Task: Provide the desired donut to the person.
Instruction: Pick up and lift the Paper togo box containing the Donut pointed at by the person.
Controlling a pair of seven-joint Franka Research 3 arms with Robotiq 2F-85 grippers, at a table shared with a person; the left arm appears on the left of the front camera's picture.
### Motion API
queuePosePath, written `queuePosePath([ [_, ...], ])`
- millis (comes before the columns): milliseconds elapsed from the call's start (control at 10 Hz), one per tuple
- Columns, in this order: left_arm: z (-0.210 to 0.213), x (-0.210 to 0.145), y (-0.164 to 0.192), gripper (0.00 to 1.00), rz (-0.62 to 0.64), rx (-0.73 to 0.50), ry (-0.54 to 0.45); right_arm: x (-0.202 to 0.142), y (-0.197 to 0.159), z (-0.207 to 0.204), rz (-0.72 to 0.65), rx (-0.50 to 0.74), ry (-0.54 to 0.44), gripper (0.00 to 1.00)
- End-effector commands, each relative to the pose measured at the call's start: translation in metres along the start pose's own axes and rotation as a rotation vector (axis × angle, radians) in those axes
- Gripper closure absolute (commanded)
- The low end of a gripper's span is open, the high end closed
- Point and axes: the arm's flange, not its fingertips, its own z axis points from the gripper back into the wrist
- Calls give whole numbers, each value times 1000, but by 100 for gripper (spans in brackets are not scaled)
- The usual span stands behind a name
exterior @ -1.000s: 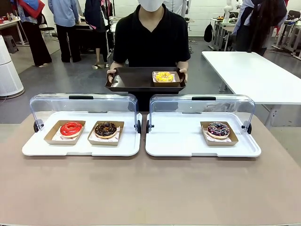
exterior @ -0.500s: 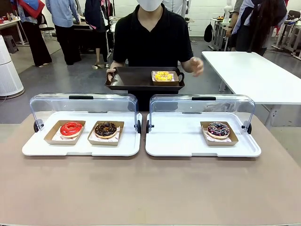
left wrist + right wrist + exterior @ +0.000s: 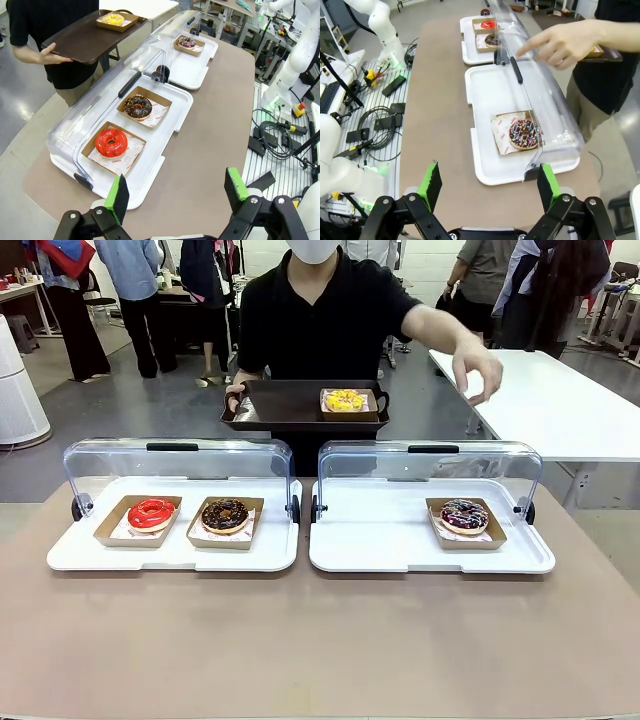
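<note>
The person (image 3: 320, 315) stands at the far side, holding a dark tray (image 3: 280, 405) with a yellow donut (image 3: 346, 400) in one hand. The other hand (image 3: 483, 375) reaches out above the right display case (image 3: 430, 455), fingers pointing down; it also shows as the hand (image 3: 560, 42) in the right wrist view. Under that case lies a sprinkled dark donut (image 3: 464, 516) (image 3: 522, 134). The left case holds a red donut (image 3: 152, 512) (image 3: 111, 142) and a chocolate donut (image 3: 224, 514) (image 3: 138, 106). My left gripper (image 3: 176, 189) and right gripper (image 3: 489, 186) hang open and hold nothing, well back from the cases.
Both clear lids are swung up at the far side of the white trays (image 3: 330, 555). The brown table (image 3: 320, 650) in front of the trays is bare. A white table (image 3: 560, 400) stands behind at the right. Cables and arm bases (image 3: 285, 130) lie beside the table.
The person's hand left the tray's right side and swung out to the picture's right, over the right case. The tray now rests in one hand. The donuts in the cases have not moved.
</note>
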Motion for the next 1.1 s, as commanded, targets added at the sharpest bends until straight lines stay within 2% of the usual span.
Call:
queuePosePath([
  [0,0,1,-1,0,-5,-4,-14,1,-1,-1,-4,-2,-8,0],
  [1000,0,1,-1,0,-5,-4,-14,1,-1,-1,-4,-2,-8,0],
])
